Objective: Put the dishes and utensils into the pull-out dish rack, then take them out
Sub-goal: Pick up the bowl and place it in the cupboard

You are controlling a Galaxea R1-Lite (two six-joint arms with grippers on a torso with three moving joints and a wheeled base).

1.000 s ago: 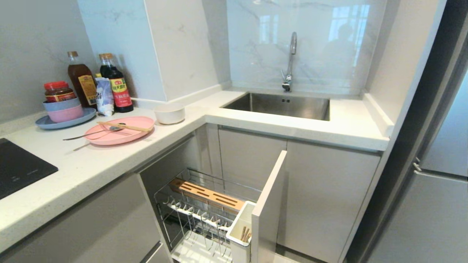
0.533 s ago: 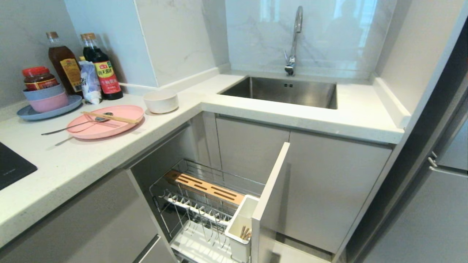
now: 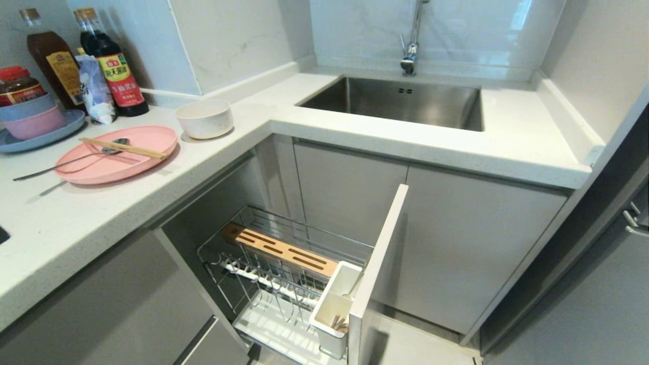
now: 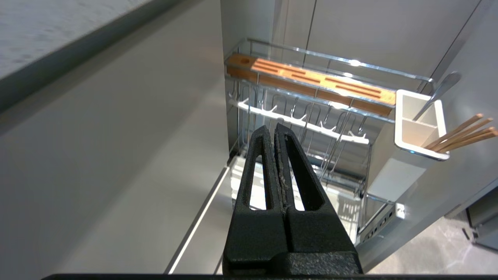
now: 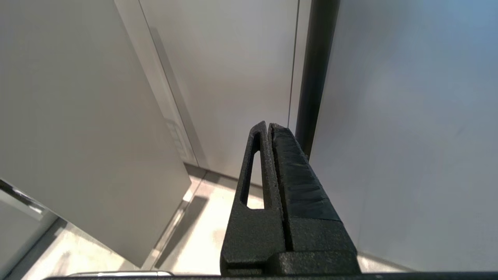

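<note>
The pink plate (image 3: 109, 165) lies on the counter at the left, with the silver spoon (image 3: 66, 163) and the wooden chopsticks (image 3: 124, 148) resting across it. Beside it stands the white bowl (image 3: 205, 118). Below the counter the pull-out dish rack (image 3: 304, 234) is drawn out, showing its wooden strip (image 3: 279, 251), white caddy (image 3: 328, 304) and grey front (image 3: 377, 274). The caddy (image 4: 400, 116) holds another spoon (image 4: 435, 95) and several chopsticks (image 4: 459, 134). My left gripper (image 4: 272, 130) hangs shut and empty, facing the rack (image 4: 334, 60). My right gripper (image 5: 267, 126) is shut and empty, before cabinet doors. Neither shows in the head view.
A grey-blue plate (image 3: 56, 134) with stacked bowls (image 3: 30, 121), a red-lidded jar and sauce bottles (image 3: 114, 71) sit at the counter's back left. The steel sink (image 3: 405, 101) and tap (image 3: 411, 45) lie behind the rack. A tall grey appliance (image 3: 608, 284) stands at the right.
The whole head view has shifted: counter and sink now sit higher and look larger, and more of the rack shows. That is the camera moving closer; nothing on the counter moved.
</note>
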